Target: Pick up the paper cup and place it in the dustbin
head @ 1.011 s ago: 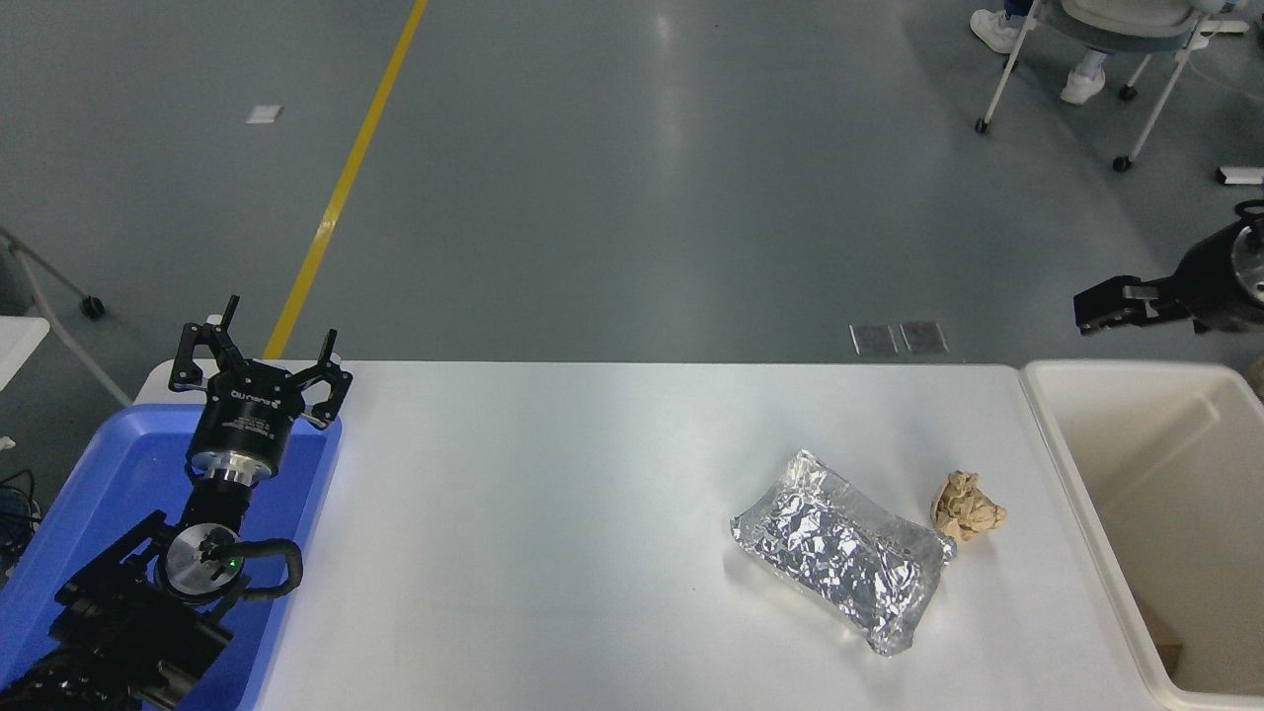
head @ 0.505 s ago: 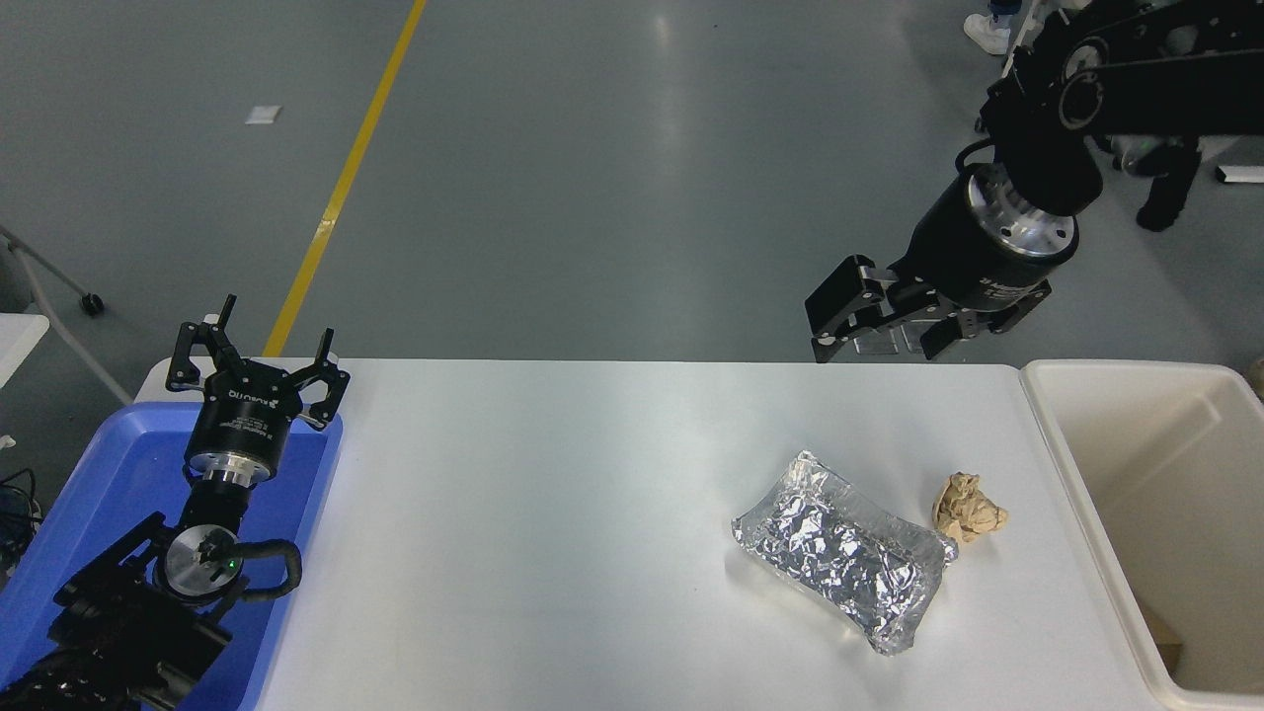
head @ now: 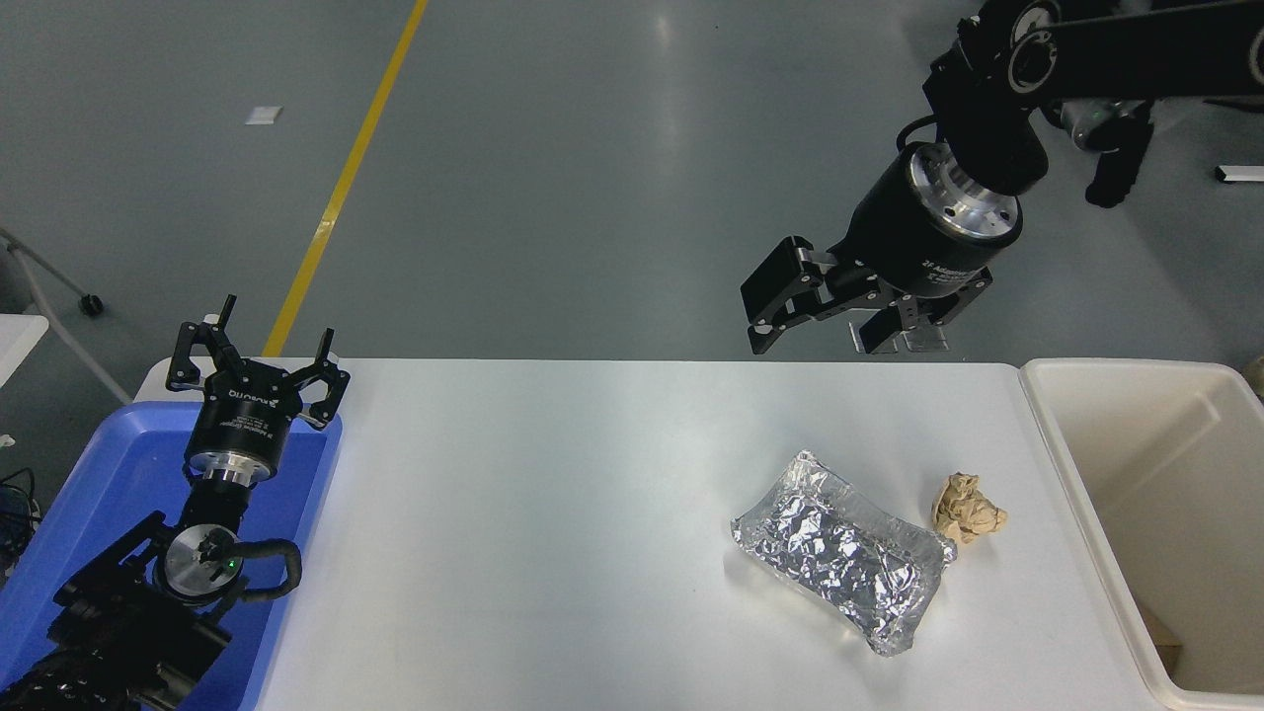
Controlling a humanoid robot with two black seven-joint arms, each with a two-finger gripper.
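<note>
No paper cup shows in the head view; it is hidden or out of view. The cream-white dustbin (head: 1047, 434) stands at the table's right end, its deep inside partly in view. My right gripper (head: 825, 331) is open and empty, held in the air above the table's far edge, left of the dustbin. My left gripper (head: 259, 357) is open and parked over the blue tray at the lower left.
A silver foil pouch (head: 844, 563) lies on the white table (head: 553, 533) at the right of centre. A crumpled brown paper ball (head: 968, 508) sits beside it, near the dustbin. A blue plastic tray (head: 99, 484) sits at the left edge.
My right arm has swung in from the right edge, leftward and away from over the dustbin, now above the table's far edge. The left arm has not moved.
</note>
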